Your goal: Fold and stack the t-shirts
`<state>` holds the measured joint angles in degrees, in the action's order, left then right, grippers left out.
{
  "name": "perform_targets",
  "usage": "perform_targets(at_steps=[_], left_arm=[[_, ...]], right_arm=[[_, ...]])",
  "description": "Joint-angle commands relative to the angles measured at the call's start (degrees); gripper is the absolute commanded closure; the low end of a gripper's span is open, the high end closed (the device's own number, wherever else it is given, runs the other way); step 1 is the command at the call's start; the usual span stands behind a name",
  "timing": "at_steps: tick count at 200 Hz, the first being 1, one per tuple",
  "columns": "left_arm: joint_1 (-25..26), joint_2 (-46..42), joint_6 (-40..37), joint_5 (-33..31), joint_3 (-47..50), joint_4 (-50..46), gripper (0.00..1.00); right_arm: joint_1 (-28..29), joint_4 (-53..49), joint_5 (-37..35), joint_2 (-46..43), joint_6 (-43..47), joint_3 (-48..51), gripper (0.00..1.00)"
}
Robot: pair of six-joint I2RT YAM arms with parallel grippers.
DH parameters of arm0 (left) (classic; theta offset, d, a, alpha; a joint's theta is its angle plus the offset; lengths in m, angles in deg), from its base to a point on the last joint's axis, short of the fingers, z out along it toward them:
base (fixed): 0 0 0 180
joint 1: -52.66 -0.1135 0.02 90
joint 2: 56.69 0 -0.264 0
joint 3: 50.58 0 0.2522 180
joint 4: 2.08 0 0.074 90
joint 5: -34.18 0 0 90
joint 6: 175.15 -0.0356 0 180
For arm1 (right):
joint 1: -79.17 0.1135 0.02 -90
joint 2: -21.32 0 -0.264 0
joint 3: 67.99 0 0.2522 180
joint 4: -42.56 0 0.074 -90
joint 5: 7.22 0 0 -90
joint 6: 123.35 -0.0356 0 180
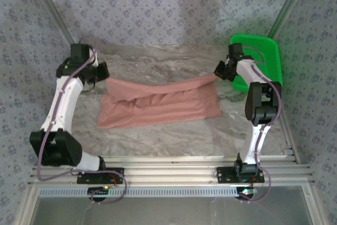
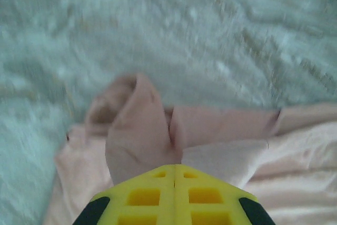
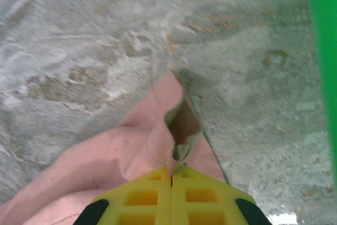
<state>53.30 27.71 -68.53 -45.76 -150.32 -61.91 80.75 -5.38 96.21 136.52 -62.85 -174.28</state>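
Note:
A salmon-pink t-shirt lies spread across the middle of the marbled table, its far edge lifted and stretched between the two arms. At the shirt's far left corner my left gripper is shut on a bunched fold of the pink cloth, and the yellow jaws meet with fabric coming out of them. My right gripper is shut on the far right corner, where a folded hem rises from between its closed yellow jaws. The near edge of the shirt rests flat on the table. No print shows on the visible side.
A green plastic basket stands at the far right, just behind the right arm, and its green wall runs along the right edge of the right wrist view. The marbled table extends beyond the shirt. Patterned walls enclose the workspace.

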Motion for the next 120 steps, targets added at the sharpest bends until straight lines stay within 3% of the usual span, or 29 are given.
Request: perform_targets(at_steps=[1, 70, 120], left_arm=[[-0.2, 6.7, -6.1, -3.9, -9.7, 0.8, 1.0], [1.3, 24.0, -13.9, -7.7, -29.8, 2.3, 1.0], [4.6, 34.5, -16.2, -3.7, -42.3, 1.9, 1.0]], right_arm=[[0.5, 0.0, 1.2, 1.2, 0.6, -4.7, 1.0], [0.1, -1.2, 0.9, 9.2, -2.0, -15.0, 1.0], [-0.2, -0.9, -0.7, 11.3, -5.2, -15.9, 1.0]])
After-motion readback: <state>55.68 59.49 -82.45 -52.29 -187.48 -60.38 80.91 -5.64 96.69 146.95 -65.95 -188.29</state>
